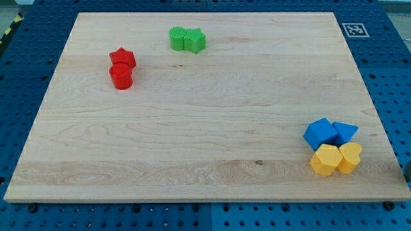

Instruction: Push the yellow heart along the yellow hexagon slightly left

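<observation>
The yellow heart (350,157) sits near the board's bottom right corner, touching the right side of the yellow hexagon (325,160). A dark shape at the view's right edge looks like my tip (407,173). It is a little to the right of the heart and slightly lower, just off the board's edge, and apart from every block. Most of the rod is out of frame.
A blue cube (321,133) and a blue triangle (345,132) touch the yellow pair from above. A red star (122,58) and a red cylinder (121,76) are at upper left. A green cylinder (178,38) and a green star (195,40) are at top centre. The wooden board (192,128) lies on a blue pegboard, with a marker tag (354,29) at top right.
</observation>
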Controlling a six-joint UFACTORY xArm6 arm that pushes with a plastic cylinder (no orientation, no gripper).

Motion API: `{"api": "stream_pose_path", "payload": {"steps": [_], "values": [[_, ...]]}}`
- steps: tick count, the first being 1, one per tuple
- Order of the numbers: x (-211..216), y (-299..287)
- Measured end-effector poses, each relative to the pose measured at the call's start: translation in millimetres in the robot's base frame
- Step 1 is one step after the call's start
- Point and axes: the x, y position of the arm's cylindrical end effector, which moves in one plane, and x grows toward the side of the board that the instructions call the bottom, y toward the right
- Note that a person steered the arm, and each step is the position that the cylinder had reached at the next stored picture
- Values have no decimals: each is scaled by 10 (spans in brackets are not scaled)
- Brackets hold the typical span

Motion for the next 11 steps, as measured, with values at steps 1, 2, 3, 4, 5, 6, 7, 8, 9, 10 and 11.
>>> {"api": "stream_pose_path", "payload": {"steps": [1, 2, 3, 4, 5, 6, 7, 8, 9, 10, 11], "values": [[-20, -360], [-19, -513], [-19, -524], [-69, -243], [-307, -248], [-307, -498], [-247, -770], [-215, -1009], [-159, -1010], [-153, -1161], [-153, -1285]]}}
